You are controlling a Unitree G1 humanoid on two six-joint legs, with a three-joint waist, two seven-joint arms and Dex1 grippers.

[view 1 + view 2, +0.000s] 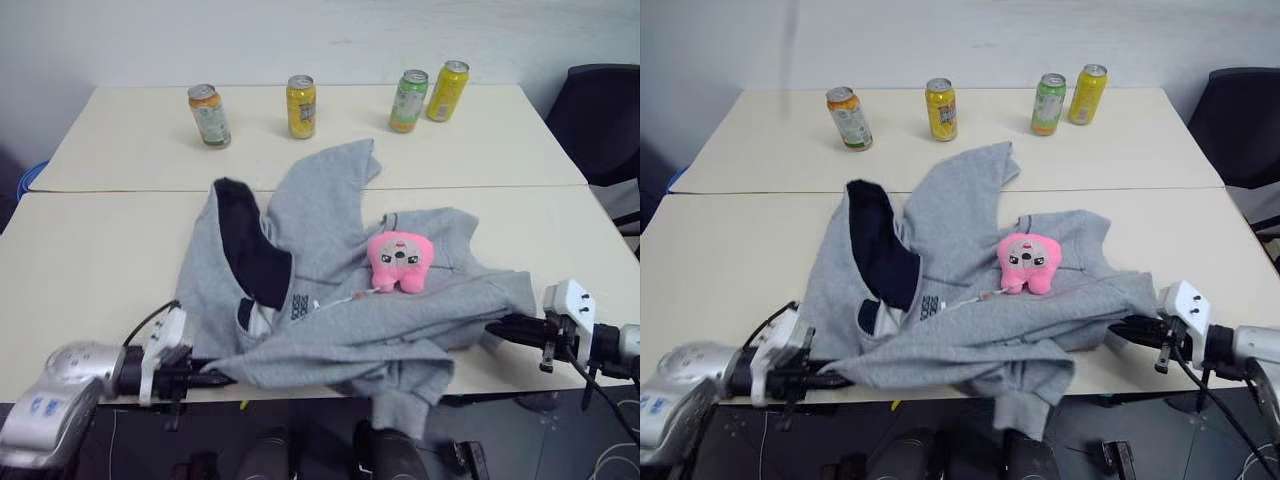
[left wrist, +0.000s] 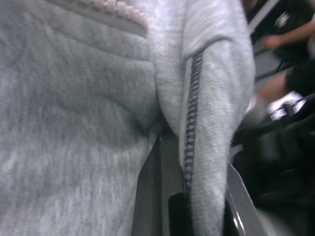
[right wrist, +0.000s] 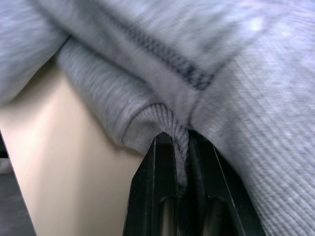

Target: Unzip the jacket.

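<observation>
The light-grey hooded jacket [image 1: 330,300] lies crumpled on the near table [image 1: 80,260], its black hood lining turned up at the left. One lower part hangs over the front edge. At the table's front left my left gripper [image 1: 215,378] is shut on a fold of the jacket; the left wrist view has grey fabric with a dark stitched seam [image 2: 189,128] pinched between the fingers. At the right my right gripper [image 1: 492,326] is shut on the jacket's ribbed edge [image 3: 172,128], seen squeezed between the black fingers [image 3: 157,196]. I cannot make out the zip's slider.
A small pink plush toy [image 1: 398,260] sits on the jacket's middle. Several drink cans stand on the far table: orange-topped [image 1: 209,116], yellow [image 1: 301,106], green [image 1: 408,100], yellow-green [image 1: 447,91]. A dark chair [image 1: 600,120] stands at the right.
</observation>
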